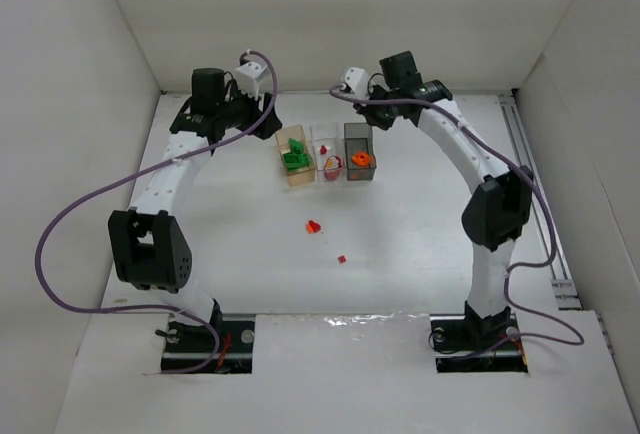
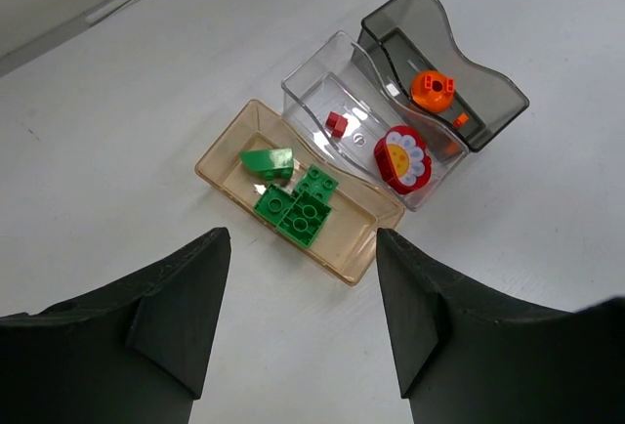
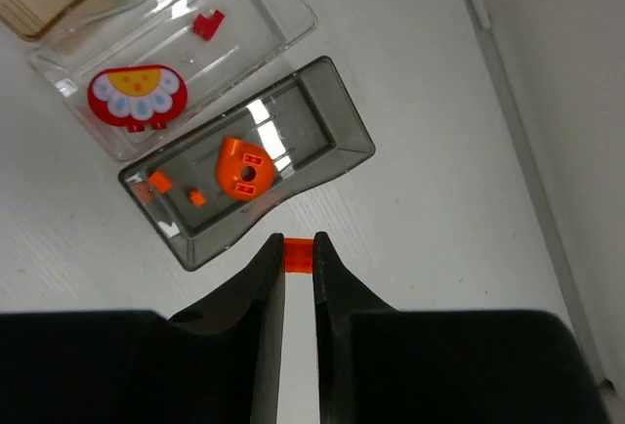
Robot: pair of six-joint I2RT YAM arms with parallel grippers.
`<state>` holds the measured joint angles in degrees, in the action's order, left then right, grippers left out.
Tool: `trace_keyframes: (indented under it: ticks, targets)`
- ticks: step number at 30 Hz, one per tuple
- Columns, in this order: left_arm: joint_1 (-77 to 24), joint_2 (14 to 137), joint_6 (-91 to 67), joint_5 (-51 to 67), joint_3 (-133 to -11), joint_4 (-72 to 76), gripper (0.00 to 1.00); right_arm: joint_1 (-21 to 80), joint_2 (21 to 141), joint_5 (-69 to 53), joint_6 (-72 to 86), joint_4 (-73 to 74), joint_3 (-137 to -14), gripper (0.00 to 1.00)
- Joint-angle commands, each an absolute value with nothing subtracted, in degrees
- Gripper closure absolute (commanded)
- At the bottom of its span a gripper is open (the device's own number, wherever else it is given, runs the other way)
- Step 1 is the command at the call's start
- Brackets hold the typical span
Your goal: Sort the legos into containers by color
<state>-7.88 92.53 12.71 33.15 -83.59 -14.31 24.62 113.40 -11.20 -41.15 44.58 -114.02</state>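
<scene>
Greens (image 2: 298, 211) sit in the left tan bin (image 2: 220, 165), reds (image 2: 337, 123) in the clear bin (image 2: 303, 87), oranges (image 3: 244, 167) in the grey bin (image 3: 332, 82). The right gripper (image 3: 298, 248) pinches an orange brick (image 3: 297, 255) above it; the left gripper (image 2: 303, 243) has its jaws spread. Two red bricks (image 1: 313, 225) lie loose, nearer.

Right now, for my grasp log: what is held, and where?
The right gripper pinches a tiny orange brick by two opposite sides; the left gripper holds nothing.

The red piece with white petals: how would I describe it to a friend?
On the white table stand three small translucent plastic bins in a row; take the clear middle bin, between the tan-orange bin and the smoky grey bin. Of its two red pieces, it is the large rounded piece with white petals, not the tiny plain red brick.
</scene>
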Motion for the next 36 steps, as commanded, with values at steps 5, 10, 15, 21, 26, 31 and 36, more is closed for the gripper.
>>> trace_keyframes:
  ticks: [5,10,15,21,26,31,36]
  targets:
    - [-8.09,92.02,11.78,32.87,-85.34,-12.48,0.41,23.47,120.76,-19.24,-42.89,46.67,-119.0,1.0]
    - [-8.09,92.54,12.3,32.87,-85.34,-12.48,0.41,23.47,122.7,-21.01,-42.89,45.79,-119.53,0.98]
    - [-8.09,92.55,12.3,32.87,-85.34,-12.48,0.41,23.47,124.1,-21.01,-42.89,45.79,-120.15,0.75]
    - [-8.09,92.55,12.91,33.39,-84.82,-12.48,0.41,23.47,124.1,-19.95,-42.89,45.79,-120.15,0.44]
    - [-8.09,91.49,12.92,33.4,-84.2,-11.87,0.41,22.24,117.36,-24.07,-49.45,48.51,-115.94,0.42]
    - [-6.51,89.04,11.52,32.87,-82.09,-9.49,0.41,26.18,109.0,-26.54,-63.87,57.8,-104.0,0.46]
    - [-4.13,84.91,10.46,31.73,-77.79,-7.73,0.41,34.44,98.81,-28.48,-73.11,57.93,-85.05,0.49]
